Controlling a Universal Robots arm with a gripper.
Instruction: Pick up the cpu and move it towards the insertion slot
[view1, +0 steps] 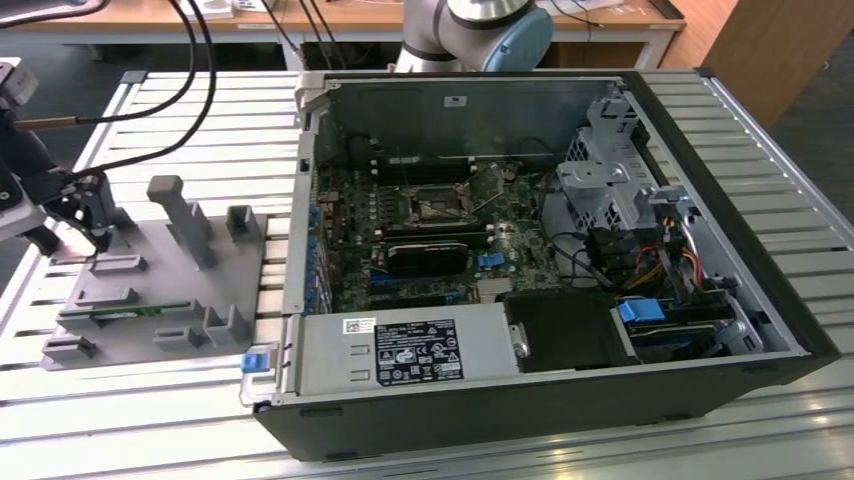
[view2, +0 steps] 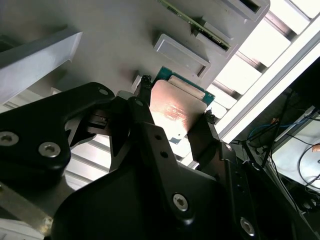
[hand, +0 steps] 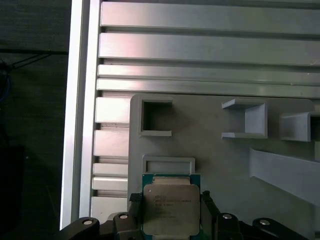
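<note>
- The tool (view1: 91, 225) hung over the fixture (view1: 174, 290) at the exterior view's left, clamped on the cpu (hand: 171, 209).
- The cpu seemed already lifted off the fixture.
- The slot (view1: 438, 205) lay well apart, rightward — the carry not yet done.

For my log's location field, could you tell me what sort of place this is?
Probably a robotics lab bench: an opened black metal desktop computer case lies on a slotted aluminium table, beside a grey plastic fixture with upright posts.
</note>
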